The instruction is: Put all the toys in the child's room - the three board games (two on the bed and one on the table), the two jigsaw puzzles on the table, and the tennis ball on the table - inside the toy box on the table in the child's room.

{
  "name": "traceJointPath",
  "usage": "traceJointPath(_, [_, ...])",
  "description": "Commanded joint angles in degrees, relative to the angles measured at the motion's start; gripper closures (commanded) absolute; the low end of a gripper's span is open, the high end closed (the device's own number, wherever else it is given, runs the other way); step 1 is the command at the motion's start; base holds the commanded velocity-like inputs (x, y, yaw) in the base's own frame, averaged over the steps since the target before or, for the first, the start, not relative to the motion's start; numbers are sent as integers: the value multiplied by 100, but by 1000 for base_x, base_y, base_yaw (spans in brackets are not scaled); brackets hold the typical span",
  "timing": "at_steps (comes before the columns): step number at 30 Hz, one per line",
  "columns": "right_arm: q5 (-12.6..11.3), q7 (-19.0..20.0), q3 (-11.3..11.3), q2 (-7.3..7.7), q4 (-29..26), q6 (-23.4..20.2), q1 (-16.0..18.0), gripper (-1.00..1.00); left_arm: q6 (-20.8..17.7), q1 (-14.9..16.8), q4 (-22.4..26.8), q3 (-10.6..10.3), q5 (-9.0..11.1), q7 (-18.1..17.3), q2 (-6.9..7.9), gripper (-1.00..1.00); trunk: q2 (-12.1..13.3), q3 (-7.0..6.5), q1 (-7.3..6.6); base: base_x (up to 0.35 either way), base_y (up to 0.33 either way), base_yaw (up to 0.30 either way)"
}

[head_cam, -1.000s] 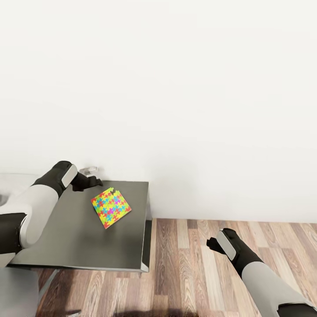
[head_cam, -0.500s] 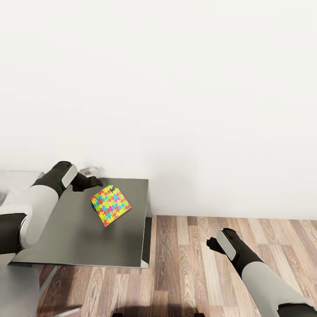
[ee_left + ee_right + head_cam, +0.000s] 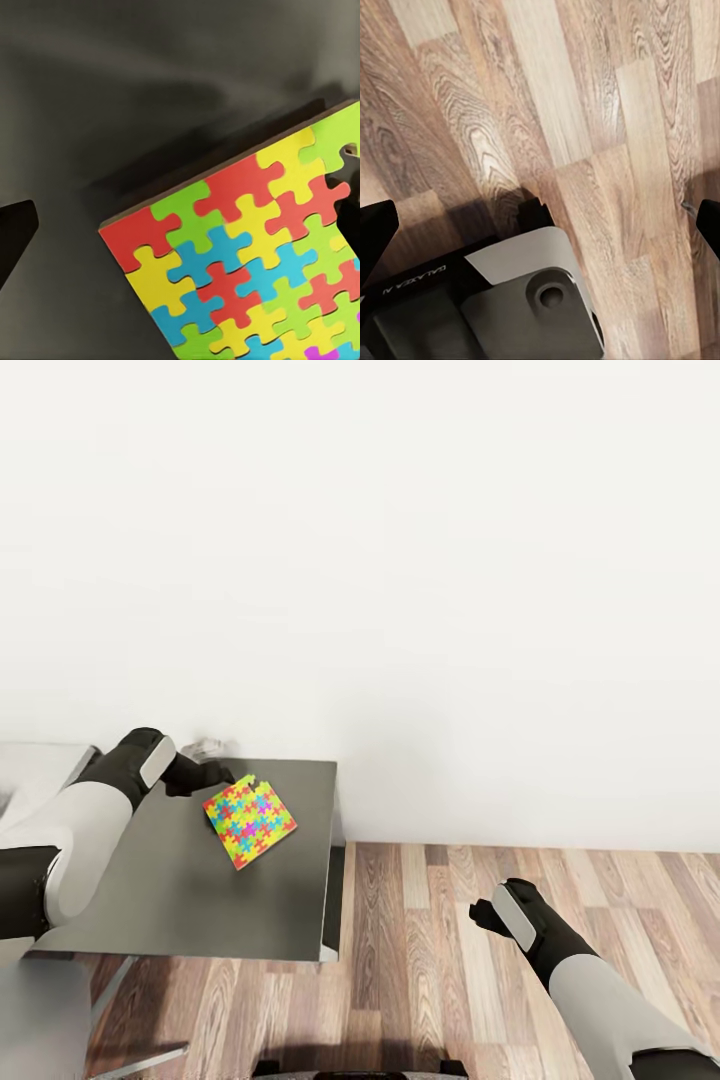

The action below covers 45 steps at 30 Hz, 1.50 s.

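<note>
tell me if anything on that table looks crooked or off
The jigsaw puzzle lies turned at an angle to the edges of the dark table, and one piece is missing along its far edge, leaving a notch. The left tool hovers by that side.

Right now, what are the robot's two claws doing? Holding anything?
Left gripper: open, holding nothing, above the jigsaw puzzle on the table.
Right gripper: open, empty, over the wooden floor.

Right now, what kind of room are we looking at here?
Probably a home room, perhaps a child's: a plain white wall, a wood plank floor, and a dark table with a brightly coloured jigsaw puzzle lying on it.
</note>
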State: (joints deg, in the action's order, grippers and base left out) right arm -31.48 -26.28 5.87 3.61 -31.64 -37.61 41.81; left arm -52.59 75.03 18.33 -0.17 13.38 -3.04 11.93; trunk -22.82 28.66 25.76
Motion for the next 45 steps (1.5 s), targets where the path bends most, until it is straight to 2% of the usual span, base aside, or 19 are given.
traceJointPath(1, [-60,-52,46,8,-9,-18,3,-100,-23,3,4,-2,-2,-45,6,-100,-10,18,3,0,0,0])
traceJointPath(9, [-61,-52,46,8,-9,-18,2,-100,-19,3,4,-9,-7,-532,134,-100,-10,94,3,0,0,0])
traceJointPath(13, [-60,-52,46,8,-9,-18,2,-100,-16,1,4,-9,-10,-665,178,-100,-10,132,3,0,0,0])
traceJointPath(30, [-60,-52,47,8,-9,-12,4,-100,162,-61,4,-16,-11,-751,205,-100,-10,288,3,0,0,0])
traceJointPath(45, [-60,-52,50,8,-9,-9,4,-100,170,-76,7,-31,-2,-761,205,-100,-10,302,3,0,-1,0])
